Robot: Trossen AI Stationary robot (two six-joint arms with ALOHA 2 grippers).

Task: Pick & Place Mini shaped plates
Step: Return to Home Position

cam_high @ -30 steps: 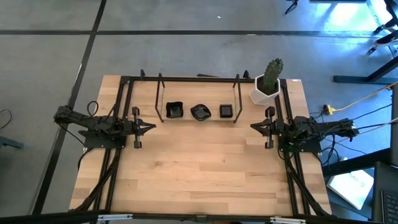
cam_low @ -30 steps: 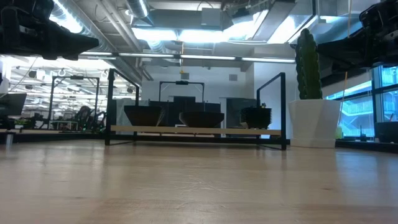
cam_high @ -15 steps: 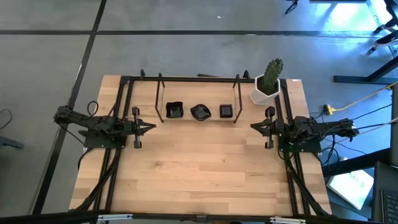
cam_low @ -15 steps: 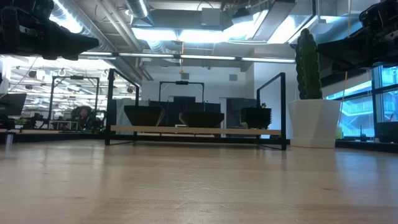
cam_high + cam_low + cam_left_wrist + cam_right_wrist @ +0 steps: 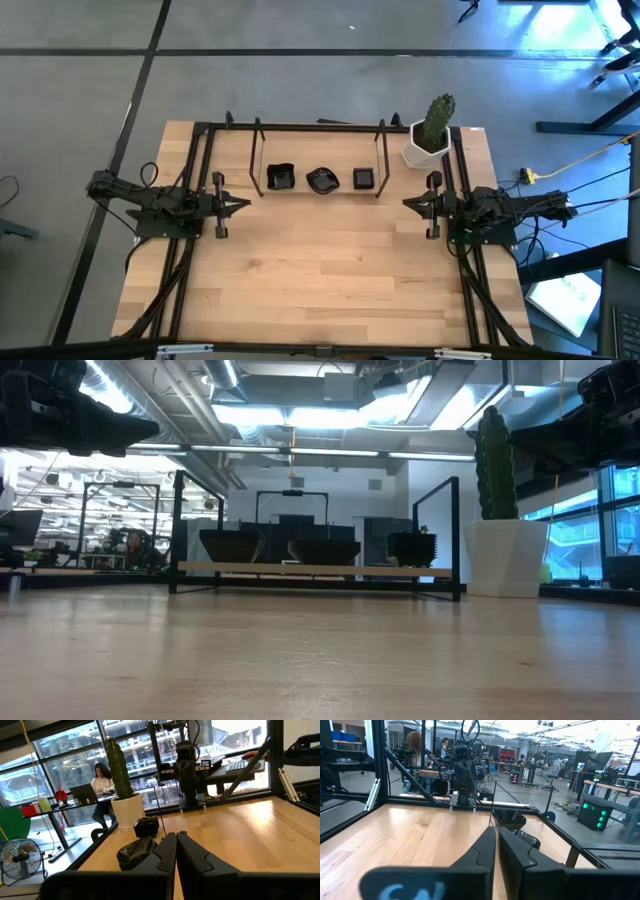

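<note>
The mini shaped plates sit as three small stacks of glossy black dishes in a row on a low shelf near the table's far edge: a wavy squarish stack (image 5: 281, 178) (image 5: 232, 545), a rounded leaf-like stack (image 5: 322, 181) (image 5: 324, 550) (image 5: 137, 851) and a flat square stack (image 5: 364, 179) (image 5: 412, 547) (image 5: 146, 826). My left gripper (image 5: 245, 203) (image 5: 176, 835) hovers shut over the table's left side, pointing right. My right gripper (image 5: 407, 203) (image 5: 496, 828) hovers shut over the right side, pointing left. Both are nearer than the shelf and touch nothing.
A black wire frame (image 5: 257, 150) stands around the shelf. A white hexagonal pot with a green cactus (image 5: 428, 140) (image 5: 505, 555) stands at the table's far right corner, beside the frame. Bare wooden tabletop (image 5: 320, 270) stretches between the arms and toward the near edge. People sit at desks in the room beyond.
</note>
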